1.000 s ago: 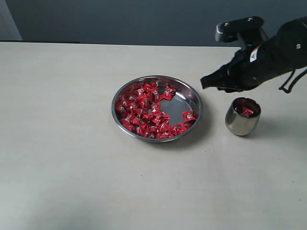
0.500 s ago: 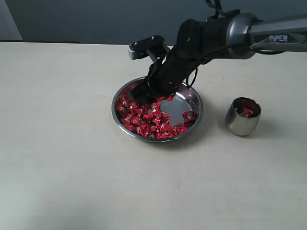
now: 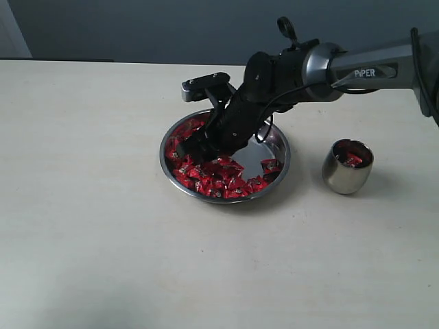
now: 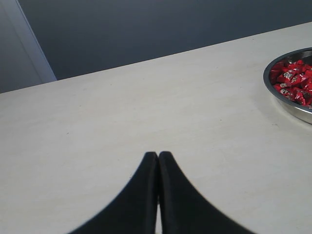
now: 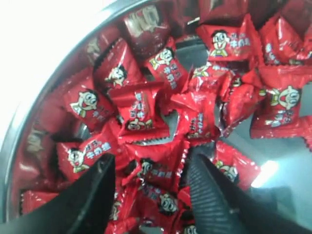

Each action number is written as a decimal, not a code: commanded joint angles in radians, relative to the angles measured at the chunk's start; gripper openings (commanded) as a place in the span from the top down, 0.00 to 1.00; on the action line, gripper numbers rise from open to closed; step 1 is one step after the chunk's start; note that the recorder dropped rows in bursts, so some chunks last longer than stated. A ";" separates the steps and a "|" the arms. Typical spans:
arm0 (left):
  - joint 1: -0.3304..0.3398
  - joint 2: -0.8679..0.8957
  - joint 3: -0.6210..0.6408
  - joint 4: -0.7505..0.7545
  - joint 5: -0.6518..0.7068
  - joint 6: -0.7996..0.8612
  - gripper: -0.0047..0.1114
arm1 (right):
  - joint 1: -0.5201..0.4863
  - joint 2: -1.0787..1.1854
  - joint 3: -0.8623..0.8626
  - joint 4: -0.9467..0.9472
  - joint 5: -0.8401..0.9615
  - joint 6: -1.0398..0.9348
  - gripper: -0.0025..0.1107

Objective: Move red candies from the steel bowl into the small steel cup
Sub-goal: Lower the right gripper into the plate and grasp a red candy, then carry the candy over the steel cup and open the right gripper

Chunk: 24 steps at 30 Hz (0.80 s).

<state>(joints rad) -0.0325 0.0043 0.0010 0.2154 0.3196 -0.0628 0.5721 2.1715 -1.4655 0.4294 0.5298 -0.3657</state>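
Observation:
The steel bowl sits mid-table, heaped with red candies. My right gripper reaches down into the bowl's left side; its jaws stand open, the fingertips pushed in among the red candies with wrappers lying between them, none pinched. The bowl's rim curves past the pile. The small steel cup stands to the bowl's right with a red candy inside. My left gripper is shut and empty over bare table, the steel bowl off to its side.
The pale table stretches wide to the left and front of the bowl. A dark wall runs behind the table's far edge. The right arm's grey link crosses above the space between bowl and cup.
The right gripper swung from beside the cup across to the bowl, opened on the way, and has now dropped lower into the candies on the bowl's left side.

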 commanded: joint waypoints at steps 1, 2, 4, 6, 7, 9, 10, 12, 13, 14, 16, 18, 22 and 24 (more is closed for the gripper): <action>0.000 -0.004 -0.001 0.003 -0.007 -0.005 0.96 | 0.001 0.009 -0.007 0.006 -0.017 -0.007 0.65; 0.000 -0.004 -0.001 0.003 -0.007 -0.005 0.96 | 0.001 0.014 -0.007 0.006 -0.017 -0.007 0.67; 0.000 -0.004 -0.001 0.003 -0.007 -0.005 0.96 | 0.001 0.020 -0.007 0.016 -0.017 -0.007 0.66; 0.000 -0.004 -0.001 0.003 -0.007 -0.005 0.96 | 0.003 0.020 -0.007 0.020 -0.017 -0.007 0.62; 0.000 -0.004 -0.001 0.003 -0.007 -0.005 0.96 | 0.005 0.020 -0.007 0.020 -0.020 -0.007 0.60; 0.000 -0.004 -0.001 0.003 -0.007 -0.005 0.96 | 0.012 0.020 -0.007 0.017 -0.030 -0.007 0.62; 0.000 -0.004 -0.001 0.003 -0.007 -0.005 0.96 | 0.017 0.020 -0.007 0.016 -0.039 -0.007 0.64; 0.000 -0.004 -0.001 0.003 -0.007 -0.005 0.96 | 0.021 0.020 -0.007 0.013 -0.055 -0.007 0.71; 0.000 -0.004 -0.001 0.003 -0.007 -0.005 0.96 | 0.023 0.020 -0.007 0.013 -0.060 -0.007 0.77; 0.000 -0.004 -0.001 0.003 -0.007 -0.005 0.96 | 0.023 0.020 -0.007 0.013 -0.069 -0.007 0.82; 0.000 -0.004 -0.001 0.003 -0.007 -0.005 0.96 | 0.026 0.020 -0.007 0.013 -0.078 -0.007 0.92; 0.000 -0.004 -0.001 0.003 -0.007 -0.005 0.96 | 0.026 0.020 -0.007 0.025 -0.089 -0.007 0.98; 0.000 -0.004 -0.001 0.003 -0.007 -0.005 0.96 | 0.026 0.020 -0.007 0.027 -0.093 -0.007 0.98; 0.000 -0.004 -0.001 0.003 -0.007 -0.005 0.96 | 0.026 0.016 -0.007 0.027 -0.093 -0.007 0.98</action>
<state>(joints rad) -0.0325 0.0043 0.0010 0.2154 0.3196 -0.0628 0.5978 2.1950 -1.4677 0.4545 0.4500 -0.3675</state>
